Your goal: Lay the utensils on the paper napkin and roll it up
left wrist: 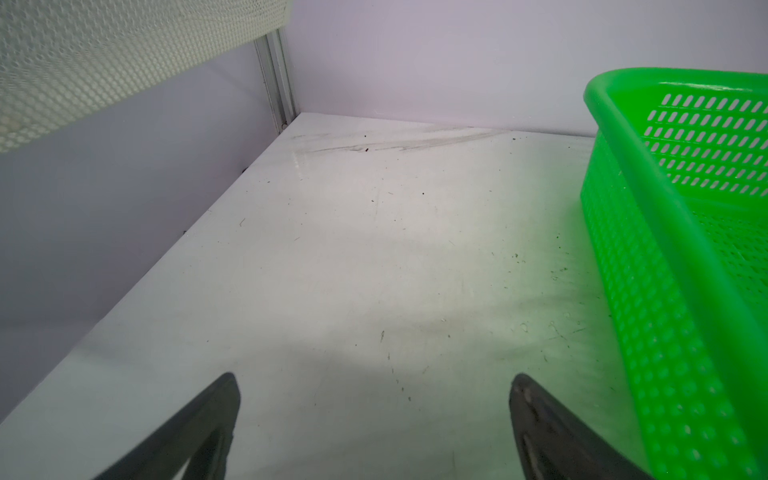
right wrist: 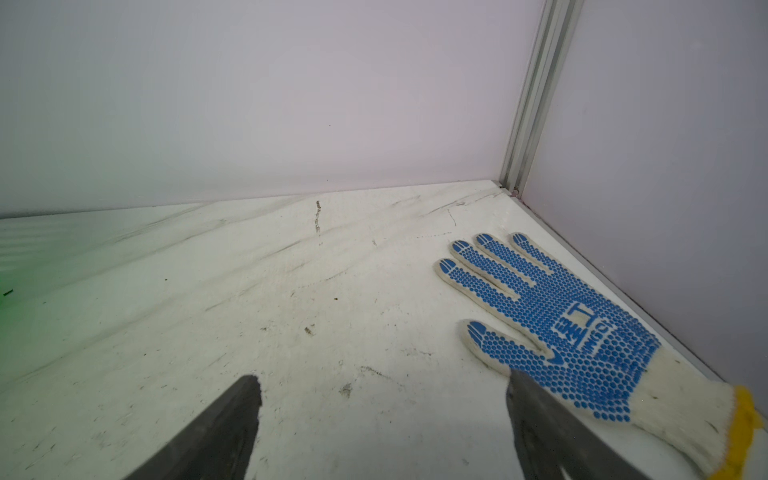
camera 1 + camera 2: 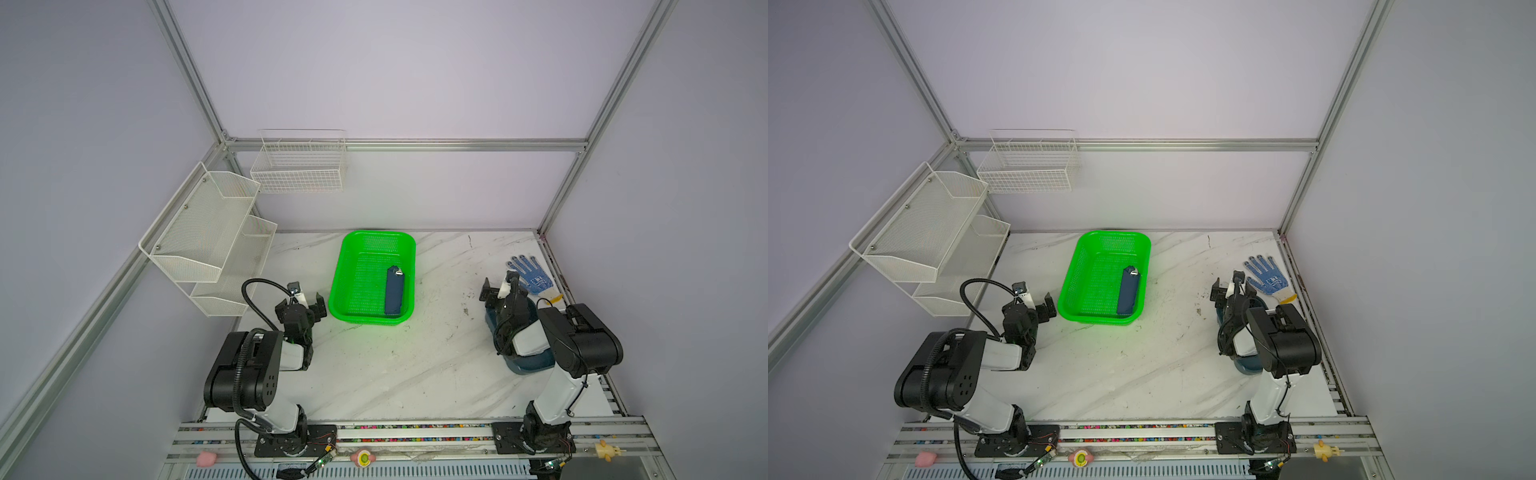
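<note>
Lying nearest: dark teal tray [image 3: 532, 365] on the marble counter [image 3: 415, 365], mostly covered by the right arm. Beyond: green basket [image 3: 347, 266], mid-counter; blue-dotted work glove [image 3: 530, 274], far right; white mesh shelf [image 3: 208, 237] and wire basket [image 3: 299, 166] on the walls. Paper napkin [image 3: 394, 291]: navy, rolled slim, inside the green basket along its right wall; utensils [image 3: 399, 272] hidden but for a silver tip at its far end. Left gripper [image 3: 301, 306]: spread, empty, just left of the basket. Right gripper [image 3: 498, 284]: spread, empty, near the glove.
</note>
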